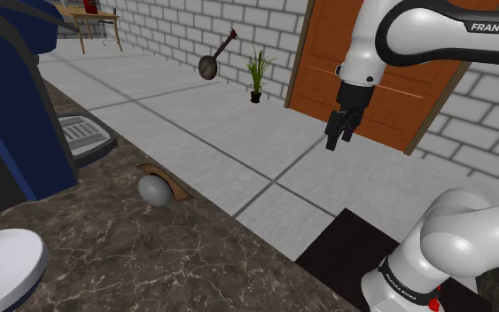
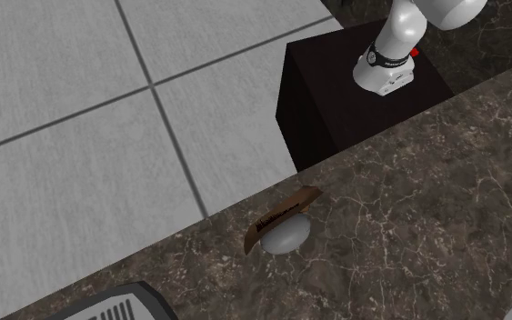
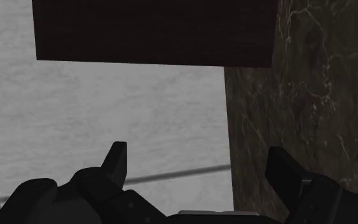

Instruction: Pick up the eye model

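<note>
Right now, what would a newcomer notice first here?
The black gripper hangs over the tiled floor, fingers apart, in front of the orange door. The eye model, a grey ball against a brown base, sits at the dark marbled counter's edge, well apart from the gripper.

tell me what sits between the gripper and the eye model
Nothing: in the shoulder view the stretch between the gripper and the eye model is bare, with just tiled floor and counter edge below.

The white arm (image 1: pixel 456 235) rises from its base (image 2: pixel 386 71), bends overhead and turns its wrist (image 1: pixel 360 69) downward. The black gripper (image 1: pixel 339 135) hangs in mid-air, its two fingers (image 3: pixel 116 159) standing apart, holding nothing.
</note>
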